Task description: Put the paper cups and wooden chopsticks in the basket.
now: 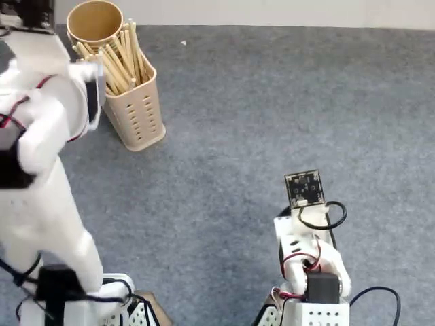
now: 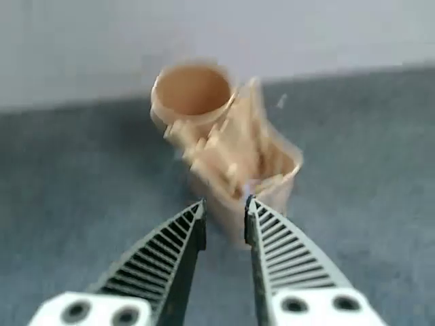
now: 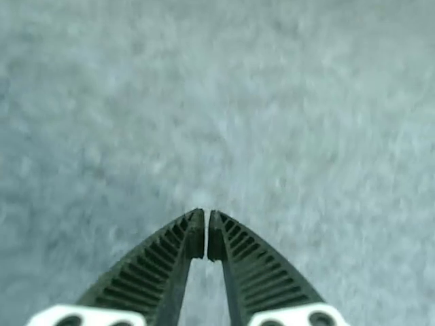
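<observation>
A beige perforated basket [image 1: 139, 112] stands at the far left of the grey carpet, holding a bundle of wooden chopsticks [image 1: 119, 58] and a tan paper cup [image 1: 94, 22] at its far end. In the left wrist view the cup [image 2: 192, 92], chopsticks [image 2: 224, 146] and basket [image 2: 272, 183] sit just beyond my left gripper [image 2: 225, 202], which hangs above the carpet slightly open, nothing between its fingers. My right gripper [image 3: 206, 216] is shut and empty over bare carpet.
The left arm [image 1: 41, 136] rises tall along the left edge, beside the basket. The right arm [image 1: 309, 258] is folded low at the near right. Grey carpet [image 1: 272, 102] stretches across the middle and right. A pale wall runs along the far edge.
</observation>
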